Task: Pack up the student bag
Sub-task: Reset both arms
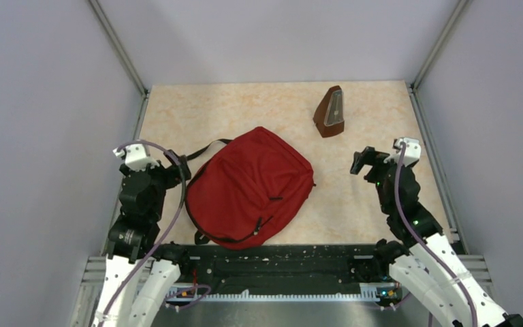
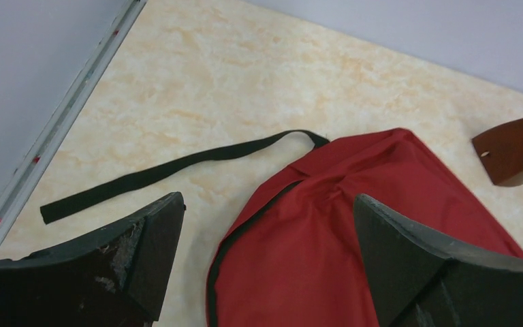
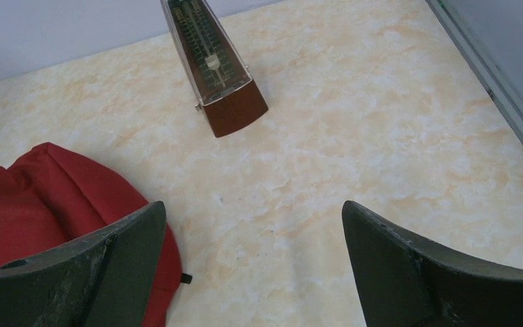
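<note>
Two grippers are seen with jaws spread wide and nothing held: the left gripper point(image 2: 265, 204) just beside the student bag point(image 1: 252, 187), the right gripper point(image 3: 253, 208) over bare counter point(image 1: 259, 105). The bag is laid flat mid-counter, apparently zipped shut, and a metronome point(image 1: 331, 112) is stood upright beyond it, apart.

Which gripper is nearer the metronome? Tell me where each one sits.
Right. The right gripper hangs open just near-right of the metronome, with bare tabletop between them. The left gripper, also open, sits beside the red backpack, at its left edge.
</note>
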